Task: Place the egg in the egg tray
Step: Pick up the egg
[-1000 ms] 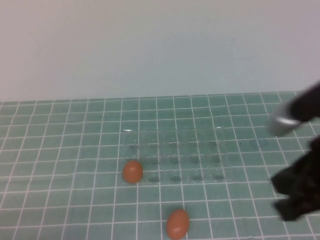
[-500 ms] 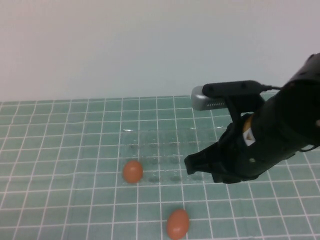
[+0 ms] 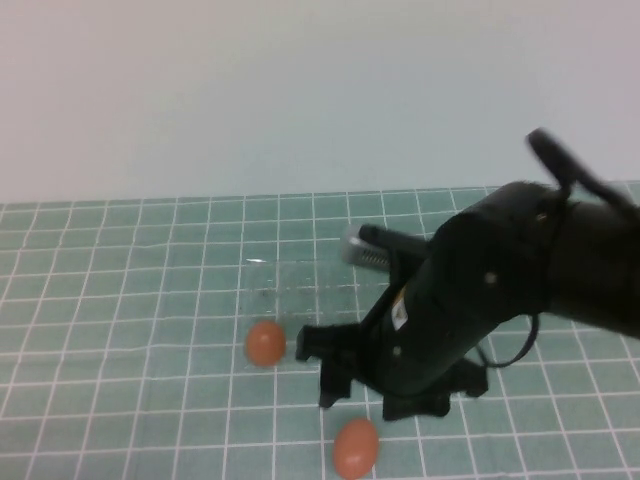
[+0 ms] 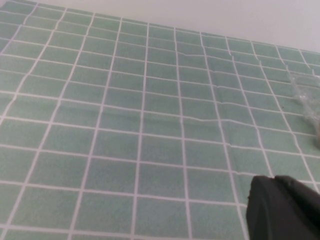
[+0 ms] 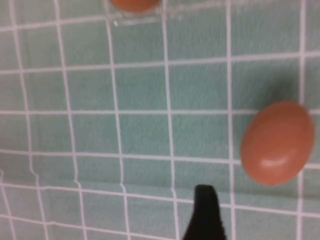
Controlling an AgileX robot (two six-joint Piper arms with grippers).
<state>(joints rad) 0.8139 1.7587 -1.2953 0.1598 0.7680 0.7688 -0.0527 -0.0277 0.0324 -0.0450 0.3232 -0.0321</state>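
Observation:
One orange-brown egg [image 3: 355, 447] lies on the green grid mat near the front edge. It also shows in the right wrist view [image 5: 275, 142]. A second, look-alike egg [image 3: 265, 343] sits at the front-left corner of the clear egg tray [image 3: 300, 285], and just shows in the right wrist view [image 5: 132, 4]. My right arm covers most of the tray. My right gripper [image 3: 375, 400] hangs open just behind the loose egg, with its fingertips well above it, not touching. My left gripper [image 4: 274, 179] is shut and empty over bare mat, outside the high view.
A plain pale wall [image 3: 300, 90] rises behind the mat. The tray's clear edge [image 4: 305, 95] shows at the side of the left wrist view. Open mat [image 3: 120, 330] lies to the left of the tray.
My right arm has swung in from the right edge, across the tray, down toward the loose front egg. Neither egg has moved.

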